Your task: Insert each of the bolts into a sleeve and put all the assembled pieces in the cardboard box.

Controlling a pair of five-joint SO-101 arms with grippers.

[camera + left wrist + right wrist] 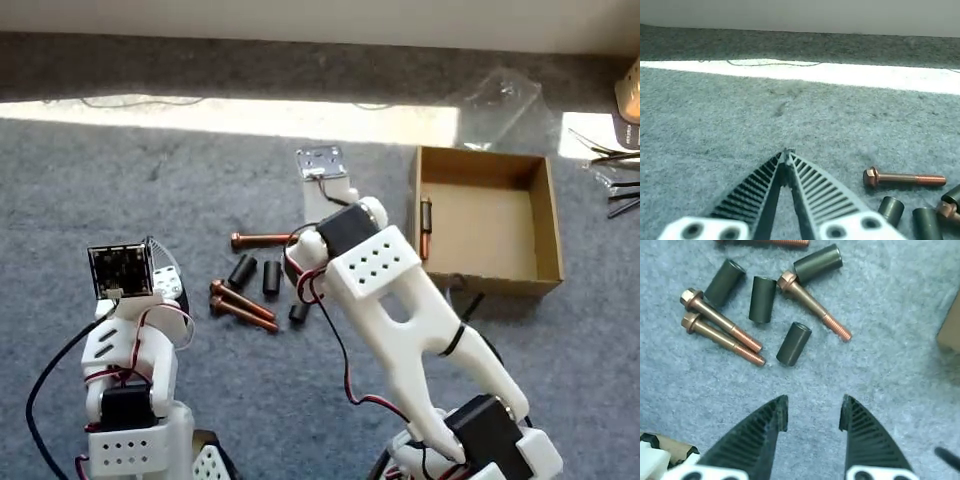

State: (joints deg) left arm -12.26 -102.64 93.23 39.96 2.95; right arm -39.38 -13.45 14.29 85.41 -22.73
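Copper bolts and dark sleeves lie loose on the grey carpet. In the right wrist view, two bolts (720, 320) lie side by side, a third bolt (812, 305) lies at an angle, and several sleeves (793, 343) are scattered among them. My right gripper (814, 407) hovers open just short of the nearest sleeve, holding nothing. My left gripper (787, 154) is shut and empty over bare carpet, to the left of the loose bolts (905, 178) and sleeves (890, 210). The cardboard box (540, 215) sits at the right with one assembled piece (425, 228) by its left wall.
A small camera board is mounted on the right arm (400, 300). Crumpled clear plastic (500, 95) lies behind the box, and black cables (620, 190) run along the right edge. A bright strip of sunlight crosses the carpet at the back.
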